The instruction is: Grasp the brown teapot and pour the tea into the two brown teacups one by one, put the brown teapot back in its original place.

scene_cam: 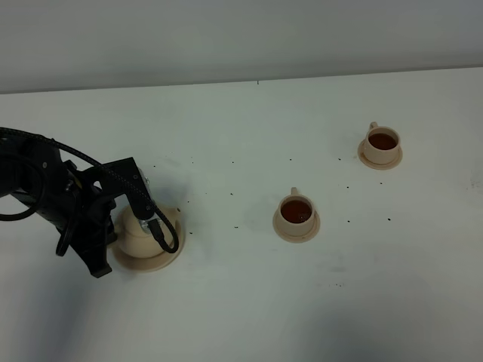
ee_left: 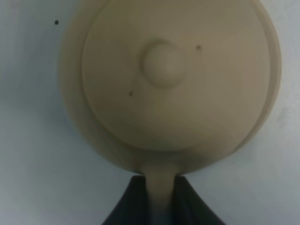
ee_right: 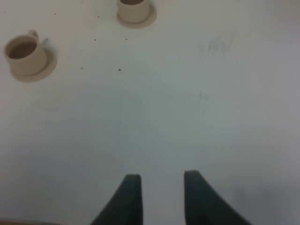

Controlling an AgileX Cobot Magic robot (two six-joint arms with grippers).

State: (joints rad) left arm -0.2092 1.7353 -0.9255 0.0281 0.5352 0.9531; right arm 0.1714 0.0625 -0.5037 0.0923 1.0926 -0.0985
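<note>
Both teacups (scene_cam: 296, 211) (scene_cam: 383, 141) held tea. Brown teapot (scene_cam: 138, 232) sat on its saucer (scene_cam: 167, 260), left gripper (ee_left: 159, 194) jaws pinching its handle. Best release straight, no tilt. Right gripper (ee_right: 159, 187) jaws wide, empty.

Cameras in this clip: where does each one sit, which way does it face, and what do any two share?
Exterior high: mounted above, looking down on the table; shows the left arm at the teapot on its saucer.
Left wrist: looks straight down on the teapot's lid; left gripper shut on the handle.
Right wrist: faces across the table; right gripper open.
Shared: exterior and right wrist both show the two filled teacups.
</note>
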